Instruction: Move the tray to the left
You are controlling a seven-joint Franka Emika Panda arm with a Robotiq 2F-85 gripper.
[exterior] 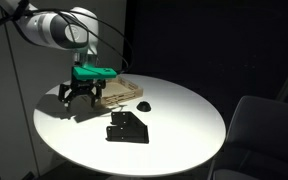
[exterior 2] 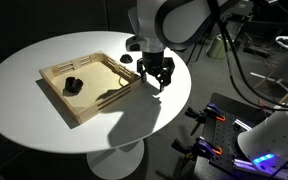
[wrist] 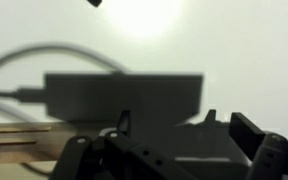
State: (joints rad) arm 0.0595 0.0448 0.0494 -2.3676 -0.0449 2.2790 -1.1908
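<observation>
A shallow wooden tray lies on the round white table; it also shows in an exterior view and as a wooden edge at the lower left of the wrist view. A small black object sits in the tray near its left wall. My gripper hangs low over the table just off the tray's right corner, also seen in an exterior view. Its fingers are spread apart with nothing between them. I cannot tell whether a finger touches the tray wall.
The gripper casts a dark shadow on the table. A grey chair stands by the table's edge. Equipment with cables and lit parts sits beside the table. The table edge is close to the gripper.
</observation>
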